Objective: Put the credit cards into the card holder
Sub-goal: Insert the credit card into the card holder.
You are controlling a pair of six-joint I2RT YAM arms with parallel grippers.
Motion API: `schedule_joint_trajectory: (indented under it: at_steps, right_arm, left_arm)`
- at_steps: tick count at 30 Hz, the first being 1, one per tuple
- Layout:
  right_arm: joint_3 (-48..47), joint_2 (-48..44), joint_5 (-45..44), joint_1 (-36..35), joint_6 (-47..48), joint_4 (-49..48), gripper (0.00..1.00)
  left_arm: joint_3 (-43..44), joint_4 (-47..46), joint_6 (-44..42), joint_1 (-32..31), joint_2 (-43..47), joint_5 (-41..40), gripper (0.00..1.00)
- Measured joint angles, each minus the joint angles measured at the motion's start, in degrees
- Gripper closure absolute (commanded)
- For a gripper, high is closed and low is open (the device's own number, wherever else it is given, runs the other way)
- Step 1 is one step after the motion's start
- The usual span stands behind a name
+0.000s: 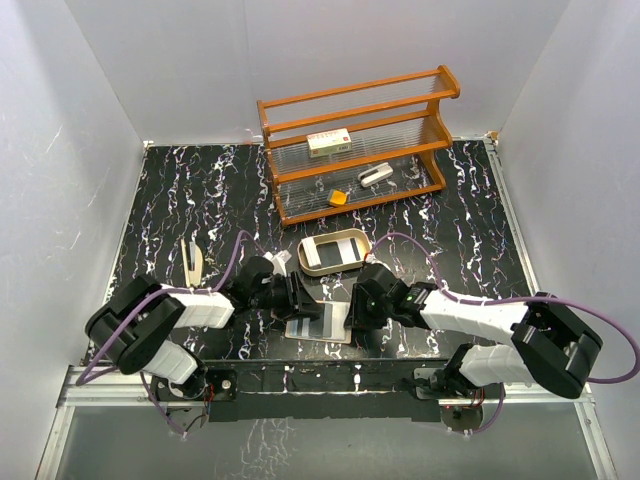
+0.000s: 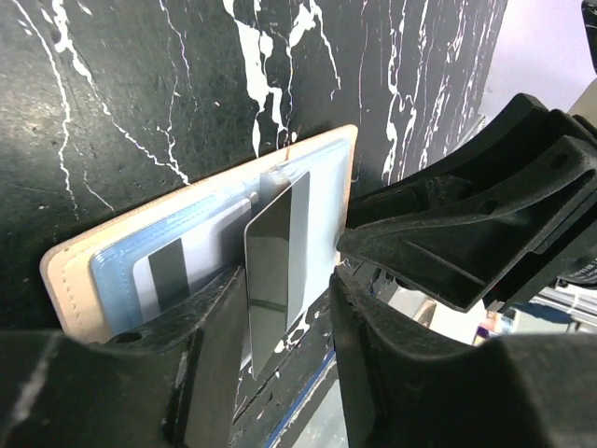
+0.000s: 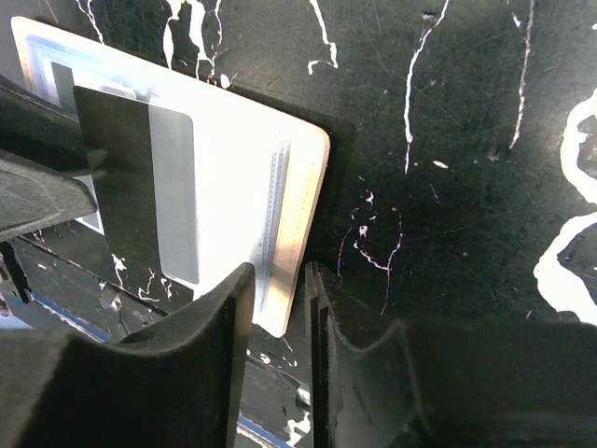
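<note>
My right gripper (image 3: 280,280) is slightly open at one edge of the open wallet (image 3: 233,177), which lies flat on the black marbled table (image 3: 466,187) between the two arms. My left gripper (image 2: 283,285) stands parted around a dark-striped card (image 2: 277,252) resting on the wallet's inner face. A second card (image 2: 173,271) sits tucked in the pocket.

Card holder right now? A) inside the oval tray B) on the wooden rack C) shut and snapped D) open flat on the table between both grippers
D: the card holder lies open, pockets up, on the table. The left gripper is on one side with a card between its spread fingers, and the right gripper is slightly open at the opposite edge.
</note>
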State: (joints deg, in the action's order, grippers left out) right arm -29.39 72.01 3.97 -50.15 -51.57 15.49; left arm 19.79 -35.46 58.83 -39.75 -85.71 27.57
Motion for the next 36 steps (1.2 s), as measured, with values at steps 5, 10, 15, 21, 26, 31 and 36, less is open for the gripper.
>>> schedule_joint_trajectory:
  at_steps: [5,10,15,21,26,31,36]
  right_arm:
    - [-0.94,-0.76,-1.09,-0.04,0.26,1.38,0.62]
    - [-1.25,-3.8,-1.29,-0.04,0.22,2.91,0.65]
    - [-1.25,-4.28,-1.22,-0.04,-0.04,2.82,0.7]
    - [-1.25,-2.69,-1.2,-0.04,-0.63,1.53,0.72]
    - [-1.2,0.15,-1.2,-0.04,-0.96,0.11,0.72]
    - [-0.81,1.18,-1.2,-0.04,-1.01,-1.16,0.73]
    - [-0.79,2.05,-1.01,-0.02,-1.05,-2.95,0.74]
  left_arm:
    - [1.51,7.48,-1.86,-0.17,4.76,-2.64,0.5]
    - [2.01,11.19,-2.23,-0.15,6.84,-3.45,0.47]
    - [1.97,11.91,-2.14,-0.15,7.28,-3.54,0.47]
    - [1.84,10.4,-1.44,-0.13,5.99,-3.06,0.49]
    - [1.68,7.54,-0.28,-0.13,4.04,-2.03,0.5]
    - [0.96,4.63,1.14,-0.2,2.91,-1.25,0.51]
    - [0.72,2.93,3.19,-0.66,2.12,-0.83,0.52]
